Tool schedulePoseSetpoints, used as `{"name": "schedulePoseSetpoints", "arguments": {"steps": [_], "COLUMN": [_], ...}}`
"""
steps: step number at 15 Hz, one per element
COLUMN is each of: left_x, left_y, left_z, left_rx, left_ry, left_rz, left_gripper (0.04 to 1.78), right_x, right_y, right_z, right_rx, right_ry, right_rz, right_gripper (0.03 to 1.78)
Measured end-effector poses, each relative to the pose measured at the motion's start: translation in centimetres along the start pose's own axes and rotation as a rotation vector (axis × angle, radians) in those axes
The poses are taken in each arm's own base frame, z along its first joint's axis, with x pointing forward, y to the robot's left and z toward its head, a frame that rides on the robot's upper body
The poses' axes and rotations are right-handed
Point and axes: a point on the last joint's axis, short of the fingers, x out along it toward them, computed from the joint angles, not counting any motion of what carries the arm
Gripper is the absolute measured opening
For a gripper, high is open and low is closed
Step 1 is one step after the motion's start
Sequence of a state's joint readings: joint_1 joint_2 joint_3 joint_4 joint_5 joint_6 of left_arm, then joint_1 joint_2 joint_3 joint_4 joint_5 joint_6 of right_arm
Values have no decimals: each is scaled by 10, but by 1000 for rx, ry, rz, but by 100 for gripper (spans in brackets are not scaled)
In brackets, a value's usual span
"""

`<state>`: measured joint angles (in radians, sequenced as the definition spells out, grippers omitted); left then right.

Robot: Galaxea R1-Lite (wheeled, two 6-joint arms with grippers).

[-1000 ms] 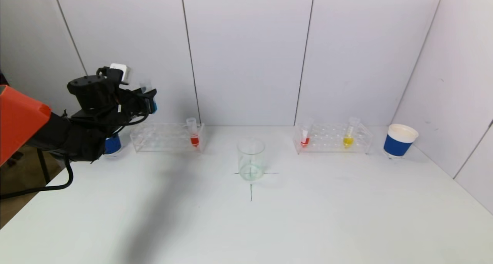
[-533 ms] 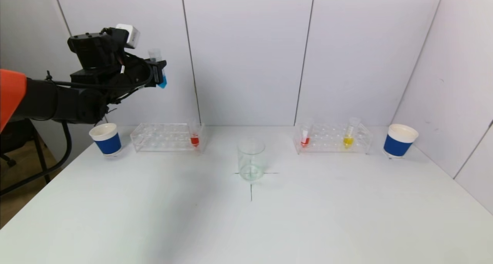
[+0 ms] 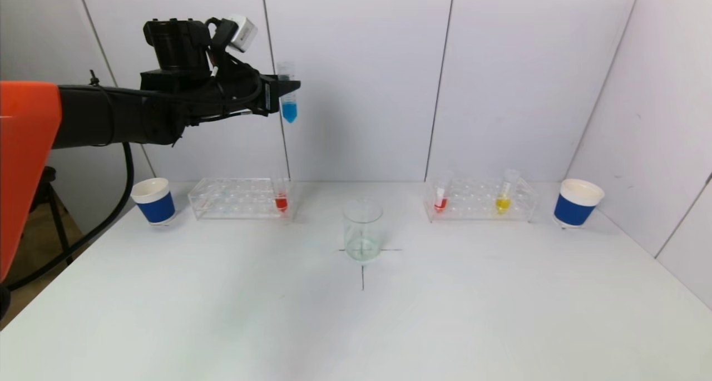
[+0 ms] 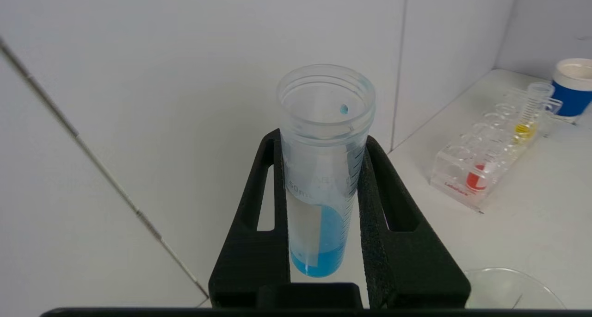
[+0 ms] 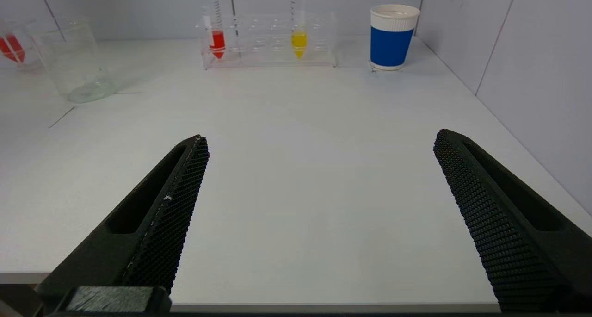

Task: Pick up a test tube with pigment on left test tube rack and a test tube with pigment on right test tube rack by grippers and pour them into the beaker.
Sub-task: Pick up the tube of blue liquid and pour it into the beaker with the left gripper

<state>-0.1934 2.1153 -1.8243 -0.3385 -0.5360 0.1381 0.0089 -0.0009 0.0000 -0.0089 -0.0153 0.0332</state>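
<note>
Blue-pigment clear plastic test tube, light, slick, is pinched mid-barrel by left gripper fingers high above table, left of glass beaker; right gripper gapes empty.

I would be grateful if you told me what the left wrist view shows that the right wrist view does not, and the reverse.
Only the left wrist view shows the left hand shut on the upright blue tube.

Only the right wrist view shows the right hand open and empty above the table, plus a red tube behind the beaker.

Both show the right rack with red and yellow tubes, the blue cup and the beaker.
</note>
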Motion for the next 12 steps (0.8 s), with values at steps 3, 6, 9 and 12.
{"name": "schedulePoseSetpoints", "arguments": {"steps": [3,6,9,12], "left_x": [19,36,50,60], "left_y": [-5,-17,-28,-39], "left_z": [-3,-21,-39,-53], "left_rx": [65,166,310,448], "left_ry": [-21,-8,-30,-71], "left_rz": [-138,-289,-379,-457], "left_gripper": [45,45,45,45], "right_x": [0,0,0,0], "right_y": [0,0,0,0], "right_z": [0,0,0,0], "right_rx": [0,0,0,0], "right_ry": [0,0,0,0], "right_rz": [-1,-1,0,0], "right_gripper": [177,177,177,177]}}
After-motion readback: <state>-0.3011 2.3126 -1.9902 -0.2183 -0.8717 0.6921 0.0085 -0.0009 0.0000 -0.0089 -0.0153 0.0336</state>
